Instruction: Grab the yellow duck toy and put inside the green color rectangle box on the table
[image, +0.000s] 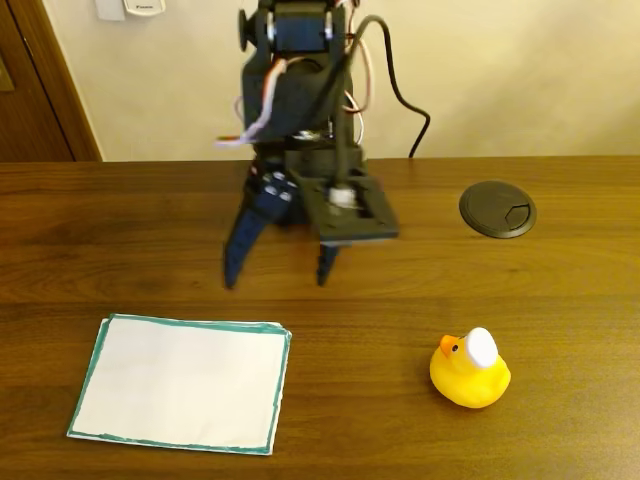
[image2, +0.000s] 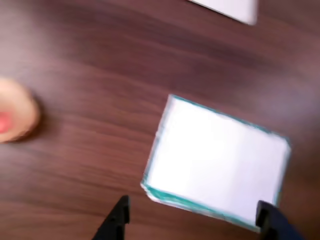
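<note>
The yellow duck toy (image: 470, 370), with an orange beak and white cap, stands on the table (image: 560, 300) at the front right of the fixed view. At the front left lies the white sheet with the green border (image: 185, 382), flat and bare. My gripper (image: 278, 272) hangs open above the table behind the sheet, well left of the duck, holding nothing. The wrist view is blurred: the green-bordered sheet (image2: 220, 160) lies just beyond my open gripper (image2: 192, 222). A blurred pale orange round shape (image2: 12, 117) at that view's left edge may be the duck; I cannot tell.
A round black disc (image: 497, 209) is set into the tabletop at the back right. The arm's base (image: 300, 120) stands at the back middle with cables against the wall. A white edge (image2: 230, 7) shows at the top of the wrist view.
</note>
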